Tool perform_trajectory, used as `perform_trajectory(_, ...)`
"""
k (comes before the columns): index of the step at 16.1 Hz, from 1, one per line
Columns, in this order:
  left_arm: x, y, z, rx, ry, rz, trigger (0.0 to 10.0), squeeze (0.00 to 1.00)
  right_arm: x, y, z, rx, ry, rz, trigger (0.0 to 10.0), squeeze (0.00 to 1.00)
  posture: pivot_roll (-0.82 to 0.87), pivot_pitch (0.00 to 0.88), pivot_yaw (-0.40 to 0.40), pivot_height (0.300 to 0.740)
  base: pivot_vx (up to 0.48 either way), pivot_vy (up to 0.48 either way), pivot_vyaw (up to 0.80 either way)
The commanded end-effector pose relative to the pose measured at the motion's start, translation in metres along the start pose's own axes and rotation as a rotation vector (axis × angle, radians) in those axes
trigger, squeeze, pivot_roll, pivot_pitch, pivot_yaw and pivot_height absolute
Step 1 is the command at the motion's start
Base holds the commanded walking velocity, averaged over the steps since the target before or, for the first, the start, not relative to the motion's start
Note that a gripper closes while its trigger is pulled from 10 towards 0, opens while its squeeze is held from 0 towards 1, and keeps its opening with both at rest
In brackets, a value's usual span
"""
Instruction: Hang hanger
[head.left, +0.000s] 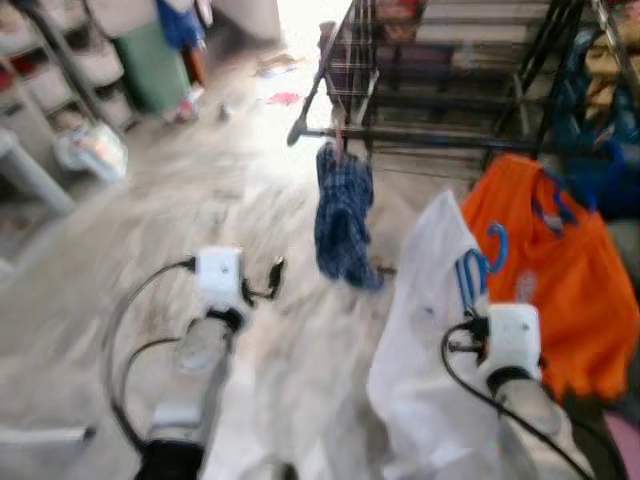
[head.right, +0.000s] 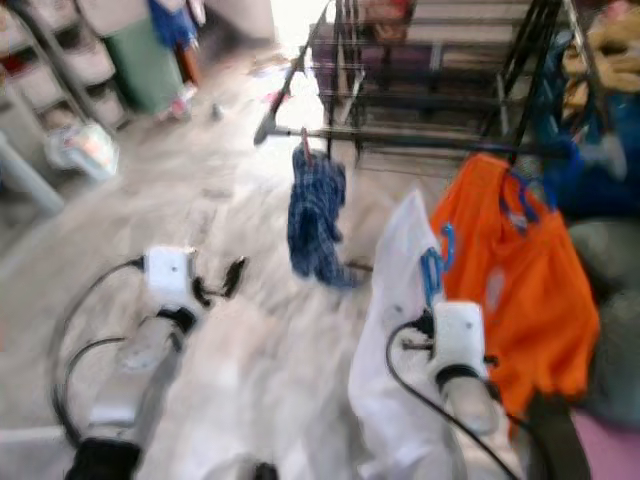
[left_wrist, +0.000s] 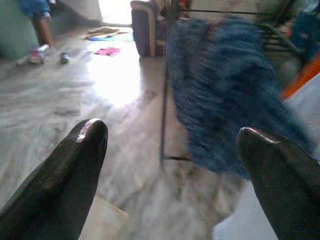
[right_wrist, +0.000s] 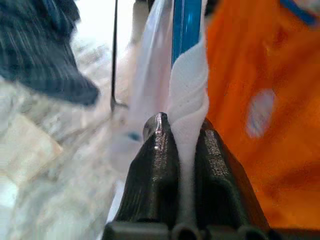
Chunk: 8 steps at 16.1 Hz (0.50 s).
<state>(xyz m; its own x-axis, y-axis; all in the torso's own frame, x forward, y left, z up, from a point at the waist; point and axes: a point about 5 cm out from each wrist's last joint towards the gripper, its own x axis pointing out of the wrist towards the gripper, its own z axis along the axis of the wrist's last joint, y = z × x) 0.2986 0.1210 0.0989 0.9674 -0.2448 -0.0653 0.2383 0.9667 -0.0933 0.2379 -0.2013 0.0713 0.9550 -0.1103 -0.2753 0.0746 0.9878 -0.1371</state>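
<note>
Pinching a white garment (head.left: 425, 350) on a blue hanger (head.left: 478, 268), the right pincer (right_wrist: 182, 145) is standing closed on the fabric, the hanger's hook rising just above it and short of the black drying rack (head.left: 440, 70); a blue checked cloth (head.left: 343, 215) is dangling from the rack's front bar, an orange garment (head.left: 560, 270) hanging beside the white one; the left pincer (left_wrist: 170, 150) is gaping wide and empty over pale marble floor (head.left: 200, 180); shelving (head.left: 70, 60) is lining the far left.
</note>
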Motion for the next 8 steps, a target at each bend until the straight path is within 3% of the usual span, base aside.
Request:
perform_trajectory(1, 0.001, 0.006, 0.005, 0.020, -0.013, 0.021, 10.0, 0.00, 0.001, 0.001, 0.010, 0.016, -0.039, 0.004, 10.0, 0.00, -0.10, 0.059, 0.055, 0.740, -0.360, 0.000, 0.00)
perform_trajectory(8, 0.002, 0.004, 0.003, 0.013, -0.011, 0.022, 10.0, 0.00, 0.000, 0.012, 0.013, 0.026, -0.057, 0.078, 10.0, 0.00, -0.10, 0.058, 0.052, 0.740, -0.369, 0.000, 0.00)
